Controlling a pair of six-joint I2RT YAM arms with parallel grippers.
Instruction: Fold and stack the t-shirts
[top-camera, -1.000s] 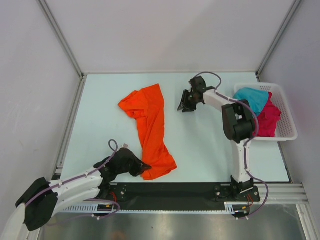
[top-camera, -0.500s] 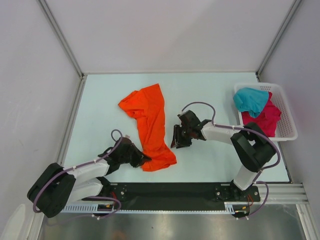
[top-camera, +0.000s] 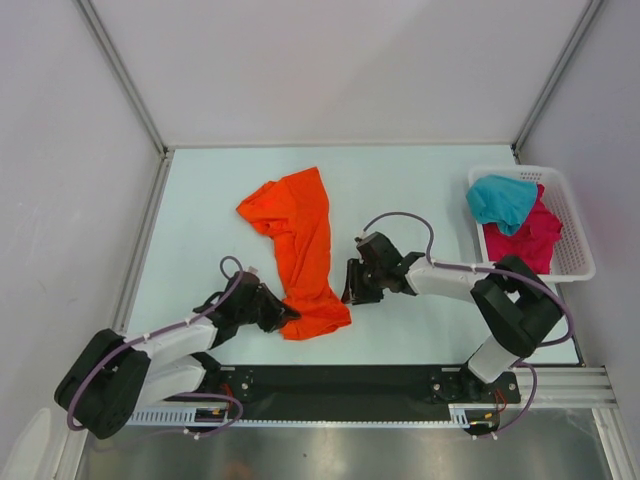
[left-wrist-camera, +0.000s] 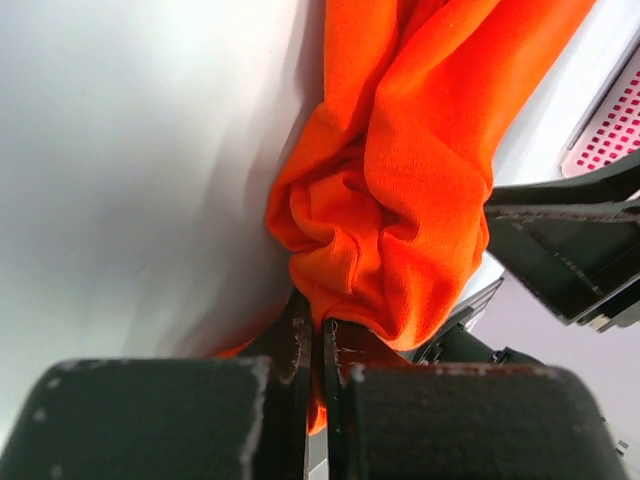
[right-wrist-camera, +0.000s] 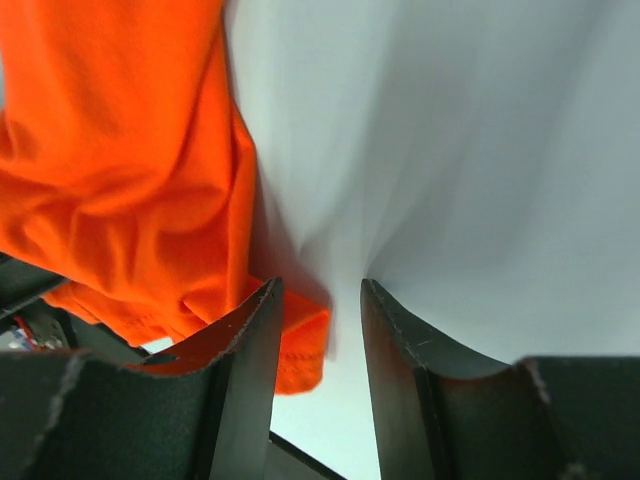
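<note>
Pinning the near hem of the orange t-shirt (top-camera: 300, 240) — one corner caught, one not yet.
The left gripper (left-wrist-camera: 322, 335) is clamped on bunched cloth by the tabletop's (top-camera: 420, 200) near edge, while the right gripper (right-wrist-camera: 318, 300) stands parted just beside the other hem corner. It should close on one layer only — then both draw apart evenly. The teal t-shirt (top-camera: 503, 198) and pink t-shirt (top-camera: 535, 242) lie in the basket (top-camera: 572, 215), right edge.

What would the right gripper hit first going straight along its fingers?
Probably the bright orange cloth t-shirt: its hem corner lies between the right gripper's open fingers, beside one of them. The rest of the gap shows white table; depth unclear.
</note>
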